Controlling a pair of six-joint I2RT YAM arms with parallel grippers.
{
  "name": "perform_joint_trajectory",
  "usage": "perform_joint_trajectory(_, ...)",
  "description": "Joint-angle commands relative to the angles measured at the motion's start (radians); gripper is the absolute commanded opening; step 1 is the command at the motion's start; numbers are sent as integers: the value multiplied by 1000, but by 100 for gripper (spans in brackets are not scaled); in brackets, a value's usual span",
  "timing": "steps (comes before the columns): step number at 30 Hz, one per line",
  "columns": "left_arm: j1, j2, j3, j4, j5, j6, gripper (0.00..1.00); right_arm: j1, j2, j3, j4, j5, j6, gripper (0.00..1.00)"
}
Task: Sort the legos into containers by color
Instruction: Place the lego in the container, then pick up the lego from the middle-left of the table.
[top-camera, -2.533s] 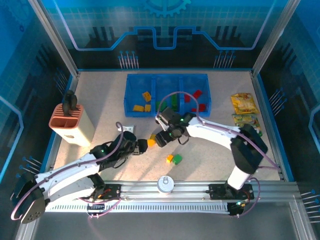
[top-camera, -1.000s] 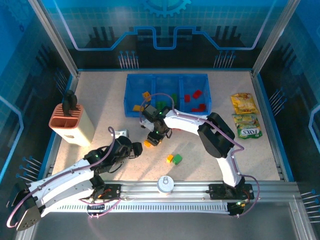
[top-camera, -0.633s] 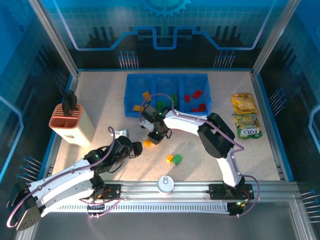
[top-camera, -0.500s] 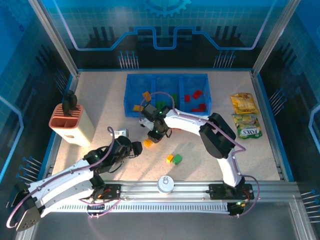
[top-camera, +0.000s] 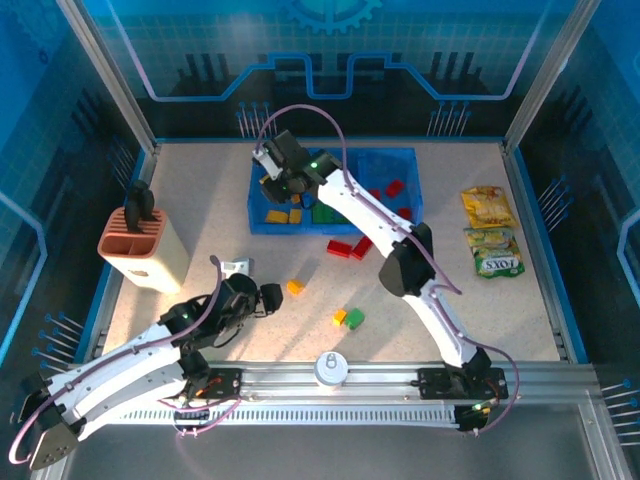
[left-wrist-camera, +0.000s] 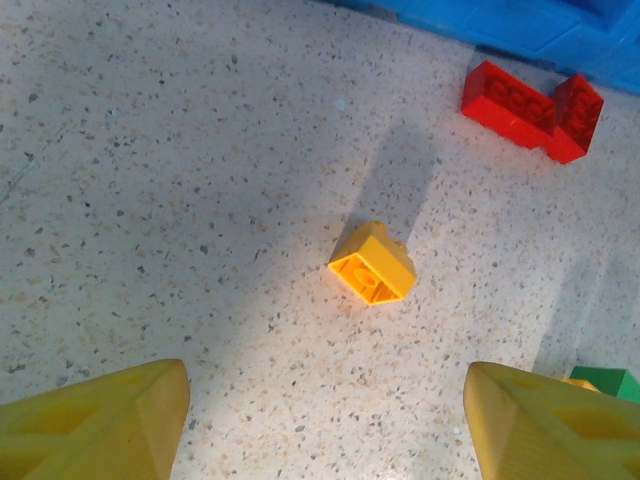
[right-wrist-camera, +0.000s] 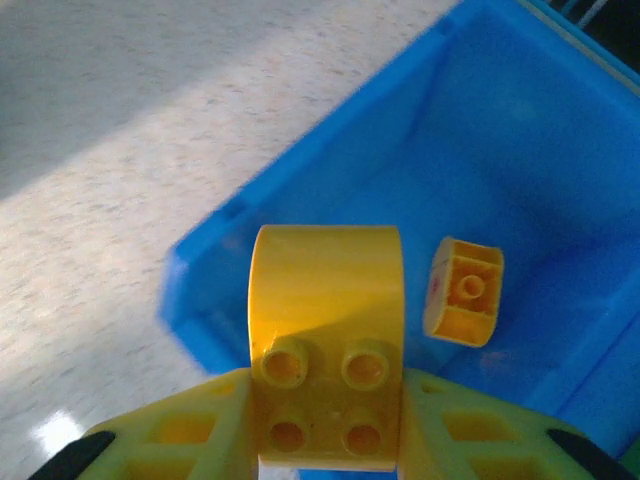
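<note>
My right gripper (right-wrist-camera: 325, 405) is shut on a yellow lego (right-wrist-camera: 325, 300), studs toward the camera, above the left compartment of the blue tray (right-wrist-camera: 330, 140). Another yellow lego (right-wrist-camera: 465, 290) lies inside that compartment. In the top view the right gripper (top-camera: 285, 185) hangs over the tray's (top-camera: 380, 153) left end. My left gripper (left-wrist-camera: 320, 430) is open and low over the table, with an orange lego (left-wrist-camera: 372, 264) just ahead of its fingers (left-wrist-camera: 95, 420). Two red legos (left-wrist-camera: 508, 100) lie in front of the tray. A yellow and a green lego (top-camera: 355, 319) sit near the front.
A salmon slotted holder (top-camera: 140, 245) stands at the left. Snack packets (top-camera: 487, 207) lie at the right edge. A white round knob (top-camera: 330, 368) sits on the front rail, and a small grey-white object (top-camera: 235, 266) lies beside the left gripper.
The right arm has swung from the table beside the orange lego up to the tray's left compartment, shut on a yellow lego. Two red legos now show in front of the tray. The left gripper barely moved.
</note>
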Motion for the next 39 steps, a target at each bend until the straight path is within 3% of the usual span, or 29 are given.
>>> perform_joint_trajectory(1, -2, 19, 34, -62, 30, 43, 74, -40, 103, 100, -145, 49, 51, 37)
perform_joint_trajectory(6, -4, 30, 39, -52, 42, 45, 75, -53, 36, -35, -12, 35, 64, 43)
perform_joint_trajectory(7, -4, 30, 42, -51, 42, 46, 75, -54, 30, -39, -4, 26, 62, 50)
perform_joint_trajectory(9, -4, 33, 49, -50, 42, 53, 75, -52, 14, -36, -2, 9, 56, 72)
perform_joint_trajectory(12, -4, 44, 60, -50, 41, 63, 77, -31, -43, -63, 12, 22, 37, 84)
perform_joint_trajectory(18, -4, 115, 75, -4, 47, 91, 79, 20, -250, -238, 59, 61, 20, 85)
perform_joint_trajectory(24, 6, 323, 158, 70, 78, 165, 84, 40, -618, -744, 266, 44, 60, 86)
perform_joint_trajectory(30, 45, 602, 309, 103, 126, 242, 87, 43, -935, -1217, 359, 76, 124, 86)
perform_joint_trajectory(35, 52, 813, 489, -41, 88, 291, 80, 39, -1124, -1504, 367, 115, 219, 86)
perform_joint_trajectory(39, 52, 872, 525, -99, 98, 305, 79, 30, -1260, -1700, 413, 101, 314, 86)
